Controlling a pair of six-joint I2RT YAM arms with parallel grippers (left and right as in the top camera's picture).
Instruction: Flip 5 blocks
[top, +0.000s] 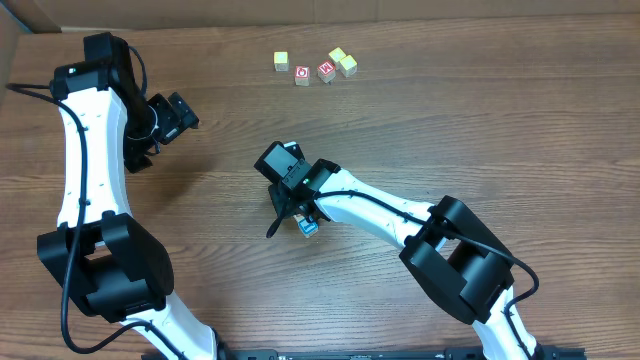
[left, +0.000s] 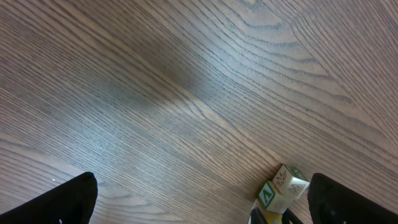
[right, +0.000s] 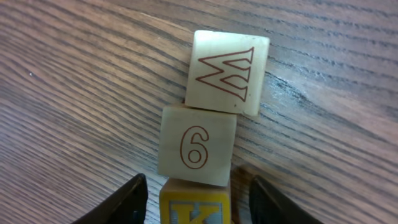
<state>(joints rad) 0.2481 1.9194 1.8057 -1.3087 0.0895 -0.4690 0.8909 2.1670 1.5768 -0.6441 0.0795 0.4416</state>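
Observation:
In the right wrist view three blocks lie in a touching row: a cream block with a red W (right: 227, 73), a cream block with a red 6 (right: 197, 144), and a yellow block with a blue K (right: 196, 202). My right gripper (right: 202, 200) is open around the K block, with a gap on each side. From overhead, the right gripper (top: 290, 208) covers most of this row and only one blue-faced block (top: 307, 226) shows. My left gripper (top: 170, 118) is open and empty, far left. Its wrist view catches two of the blocks (left: 283, 190) from the side, between its spread fingers (left: 56, 202).
At the back of the table lie three pale yellow cubes (top: 281, 61), (top: 338, 56), (top: 347, 66) and two red-faced cubes (top: 302, 75), (top: 326, 70). The right arm (top: 400, 215) stretches from the near right toward the middle. Brown wood table (top: 480, 120).

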